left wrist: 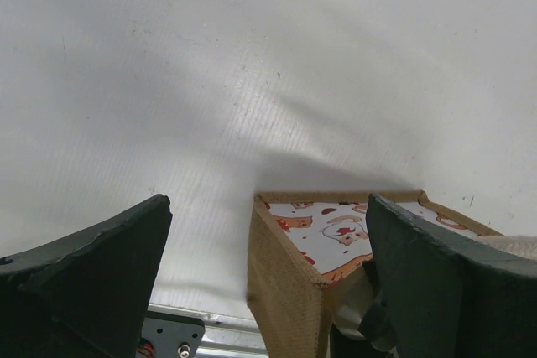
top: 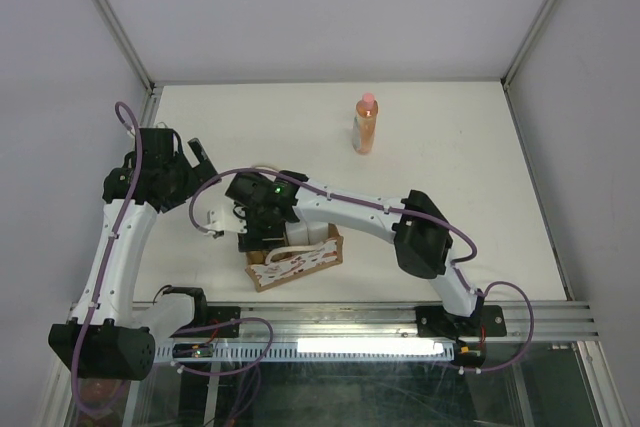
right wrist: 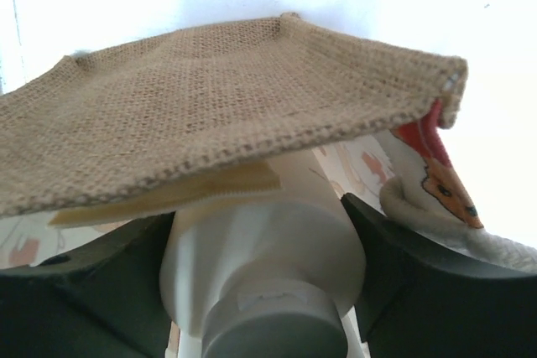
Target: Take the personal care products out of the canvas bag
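The canvas bag (top: 300,265) sits on the table near the front edge, its tan burlap wall (right wrist: 210,98) filling the right wrist view. My right gripper (top: 262,237) reaches into its left end. Between its fingers (right wrist: 260,236) is a white bottle (right wrist: 268,215) with a dark grey cap (right wrist: 277,333); both fingers press its sides, so it is shut on the bottle. An orange bottle with a pink cap (top: 366,124) stands upright at the back of the table. My left gripper (top: 188,162) hangs open left of the bag, and the bag's corner (left wrist: 289,266) shows between its fingers (left wrist: 267,207).
A cream rope handle (right wrist: 436,224) lies beside the right finger. The white table (top: 450,147) is walled on the left, back and right. A metal rail (top: 400,317) runs along the front edge by the arm bases.
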Robot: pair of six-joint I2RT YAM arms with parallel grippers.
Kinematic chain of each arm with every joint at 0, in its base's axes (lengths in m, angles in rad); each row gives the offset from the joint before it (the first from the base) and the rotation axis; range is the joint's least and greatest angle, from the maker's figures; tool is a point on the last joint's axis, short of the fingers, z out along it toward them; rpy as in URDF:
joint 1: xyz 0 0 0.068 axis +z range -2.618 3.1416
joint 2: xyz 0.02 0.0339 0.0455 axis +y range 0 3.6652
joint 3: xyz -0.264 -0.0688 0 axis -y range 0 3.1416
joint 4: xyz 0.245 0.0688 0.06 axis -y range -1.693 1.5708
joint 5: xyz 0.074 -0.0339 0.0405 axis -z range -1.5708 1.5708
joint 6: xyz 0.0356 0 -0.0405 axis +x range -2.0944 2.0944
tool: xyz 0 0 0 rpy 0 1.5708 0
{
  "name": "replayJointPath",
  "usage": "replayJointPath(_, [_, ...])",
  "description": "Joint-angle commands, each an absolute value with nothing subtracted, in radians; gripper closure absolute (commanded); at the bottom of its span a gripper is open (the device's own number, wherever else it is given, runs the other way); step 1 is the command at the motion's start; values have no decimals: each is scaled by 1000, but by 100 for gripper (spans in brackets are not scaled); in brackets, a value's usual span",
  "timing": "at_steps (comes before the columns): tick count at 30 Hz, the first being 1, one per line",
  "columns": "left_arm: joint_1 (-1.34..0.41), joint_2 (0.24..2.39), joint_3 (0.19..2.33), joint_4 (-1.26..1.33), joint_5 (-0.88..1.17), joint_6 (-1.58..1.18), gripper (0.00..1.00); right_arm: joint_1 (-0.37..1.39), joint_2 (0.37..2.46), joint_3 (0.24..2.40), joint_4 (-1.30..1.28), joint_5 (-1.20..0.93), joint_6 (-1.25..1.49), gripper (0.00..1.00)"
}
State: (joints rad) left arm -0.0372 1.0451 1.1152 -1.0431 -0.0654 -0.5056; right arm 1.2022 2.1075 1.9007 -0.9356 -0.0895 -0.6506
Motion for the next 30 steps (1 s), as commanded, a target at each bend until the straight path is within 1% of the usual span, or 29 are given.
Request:
replayJointPath(1, [-26,1030,1149,-996,-45,-499,1,1204,2062,2009,-892,-90,-641,58])
replayJointPath(5, [-26,1020,1141,-995,-34,-514,1,1204,2024,2047,-903,-98,-631,80])
replayJointPath(7, [-25,1011,1136,-996,-31,-522,1,1204,2013,2065,-917,-100,-624,89])
replayJointPath(9, [-26,1002,1130,-996,-28,-532,1,1203,1999,2074,-927,-105,-612,95])
replayJointPath(11, [-26,994,1123,-996,-23,-542,1,1203,1983,2074,-931,-112,-596,100])
replayJointPath(23, [-26,968,1114,-990,-23,-583,1,1197,1870,2070,-973,-190,-457,100])
replayJointPath(30, [-26,967,1100,-981,-16,-592,1,1183,1827,2149,-1049,-217,-363,100])
